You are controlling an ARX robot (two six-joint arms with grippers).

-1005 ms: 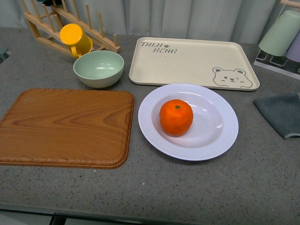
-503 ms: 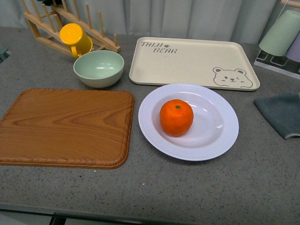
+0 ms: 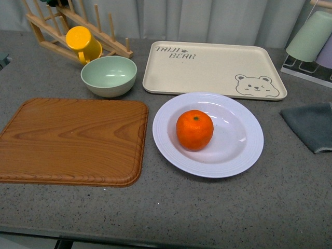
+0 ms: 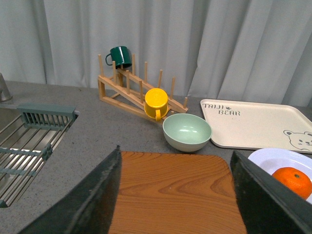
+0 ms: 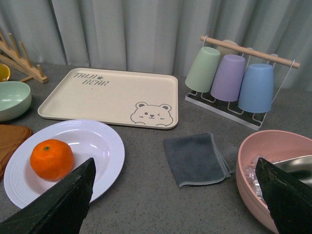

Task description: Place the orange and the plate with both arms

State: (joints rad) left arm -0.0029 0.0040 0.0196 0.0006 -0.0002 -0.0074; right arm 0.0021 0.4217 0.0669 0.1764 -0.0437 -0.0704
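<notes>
The orange (image 3: 195, 129) sits in the middle of the pale lavender-white plate (image 3: 241, 153) on the grey counter, right of a wooden board. Neither arm shows in the front view. My left gripper (image 4: 175, 195) is open and empty, held above the wooden board (image 4: 173, 190); the orange (image 4: 294, 180) and plate (image 4: 273, 158) show at that view's edge. My right gripper (image 5: 178, 200) is open and empty above the counter between the plate (image 5: 97, 146) with the orange (image 5: 51, 159) and a pink bowl.
A mint-green bowl (image 3: 109, 75), a yellow mug (image 3: 83, 42) on a wooden rack, and the beige bear tray (image 3: 212, 67) stand behind. A grey cloth (image 3: 311, 124) lies at the right. A pink bowl (image 5: 278, 165), a cup rack (image 5: 234, 78) and a sink (image 4: 24, 146) flank the area.
</notes>
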